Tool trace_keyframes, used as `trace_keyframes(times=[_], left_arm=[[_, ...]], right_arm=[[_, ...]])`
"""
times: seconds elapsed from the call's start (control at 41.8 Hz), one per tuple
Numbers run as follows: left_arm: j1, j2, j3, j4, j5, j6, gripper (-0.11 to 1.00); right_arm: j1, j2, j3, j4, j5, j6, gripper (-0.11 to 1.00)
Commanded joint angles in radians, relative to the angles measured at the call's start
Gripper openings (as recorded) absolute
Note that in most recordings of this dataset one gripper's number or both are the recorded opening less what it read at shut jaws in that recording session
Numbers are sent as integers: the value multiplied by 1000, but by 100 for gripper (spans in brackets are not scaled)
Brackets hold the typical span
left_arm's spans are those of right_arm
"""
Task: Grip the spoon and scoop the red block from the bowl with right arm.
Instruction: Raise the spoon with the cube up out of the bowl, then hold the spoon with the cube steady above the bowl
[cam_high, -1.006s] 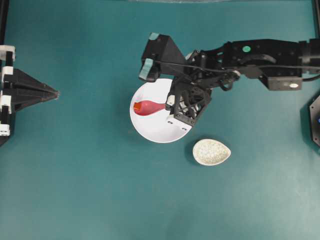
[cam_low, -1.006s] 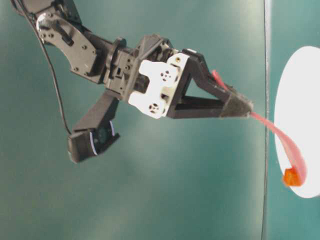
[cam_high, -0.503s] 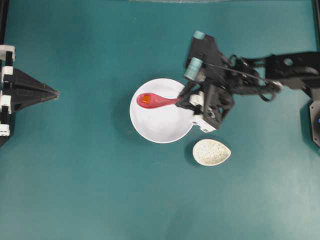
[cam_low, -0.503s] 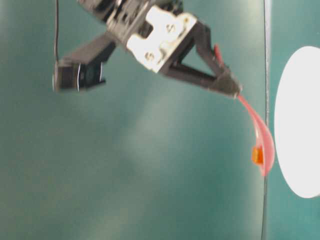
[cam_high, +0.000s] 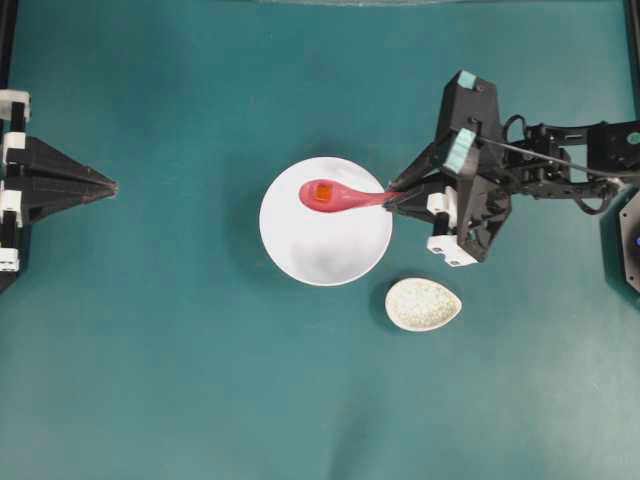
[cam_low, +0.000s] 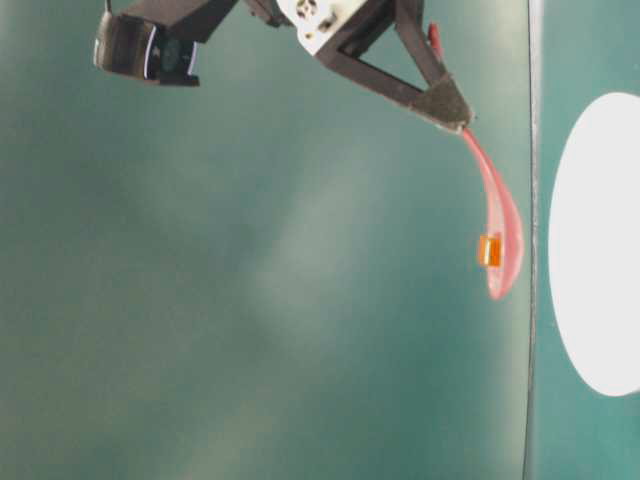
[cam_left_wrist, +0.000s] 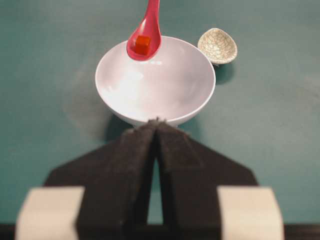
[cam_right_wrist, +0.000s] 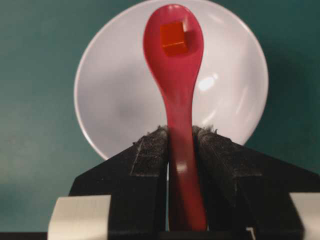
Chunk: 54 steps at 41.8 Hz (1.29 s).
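Right gripper (cam_right_wrist: 180, 137) clamped on spoon (cam_right_wrist: 176, 75) handle, scoop held clear above the bowl (cam_high: 325, 255). Red block (cam_right_wrist: 173, 37) sitting in the scoop. Left gripper (cam_left_wrist: 157, 122) pinched closed, empty, facing the bowl, well apart.

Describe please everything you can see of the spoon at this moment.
The spoon is glossy pink-red, looks like plastic or glazed ceramic, with an oval scoop and a straight handle. The right gripper clamps the handle between its black padded fingers. The scoop is lifted clear above the white bowl, not touching it. The small red block sits in the scoop. Nothing else touches the spoon.
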Motion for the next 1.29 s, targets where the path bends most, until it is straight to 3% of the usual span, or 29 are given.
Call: trace_keyframes(times=[0.0, 0.263, 0.503, 0.91, 1.269], left_arm=[[2, 2, -34, 2, -11, 0, 0], [3, 2, -34, 2, -11, -2, 0], [3, 11, -32, 2, -11, -2, 0], [3, 12, -32, 2, -11, -2, 0], [3, 14, -32, 2, -11, -2, 0]], right_arm=[[3, -38, 2, -17, 2, -9, 24], [3, -78, 31, -72, 5, -44, 24], [3, -86, -5, -74, 23, -69, 24], [5, -107, -167, -74, 181, -72, 24], [5, -110, -187, -72, 204, -58, 24]])
